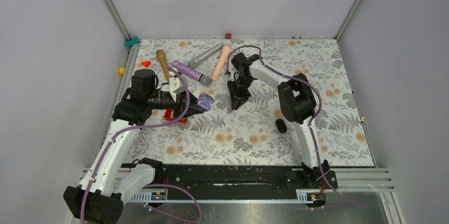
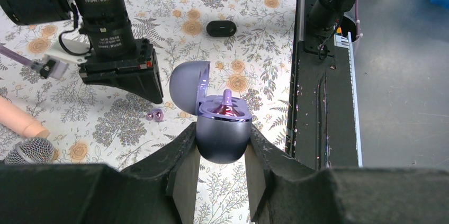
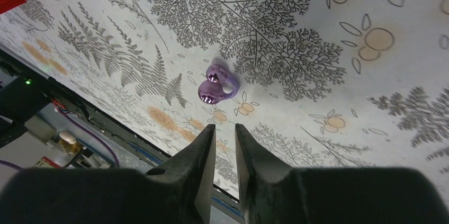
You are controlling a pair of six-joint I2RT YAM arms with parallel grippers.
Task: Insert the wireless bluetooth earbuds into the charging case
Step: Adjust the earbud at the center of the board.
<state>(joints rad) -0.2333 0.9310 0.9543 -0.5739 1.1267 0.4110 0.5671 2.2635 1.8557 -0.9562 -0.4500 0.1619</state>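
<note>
The lavender charging case [image 2: 222,142] is held up off the table between my left gripper's [image 2: 222,130] fingers, lid hinged open to the left. One shiny purple earbud [image 2: 227,108] sits in a well with its stem up. The case also shows in the top view [image 1: 206,99] at the left gripper [image 1: 203,103]. The second earbud [image 3: 216,83], also purple, not black, lies loose on the floral mat, also seen in the left wrist view [image 2: 155,114]. My right gripper [image 3: 225,127] hovers just short of it, jaws a narrow gap apart and empty; it stands right of the case in the top view [image 1: 236,97].
A black oval pebble-like object [image 1: 281,125] lies by the right arm. A red tray [image 1: 174,115] sits under the left arm. A wooden handle [image 1: 163,64], a purple microphone [image 1: 188,70], a grey microphone [image 1: 205,54] and a pink handle [image 1: 221,61] lie at the back.
</note>
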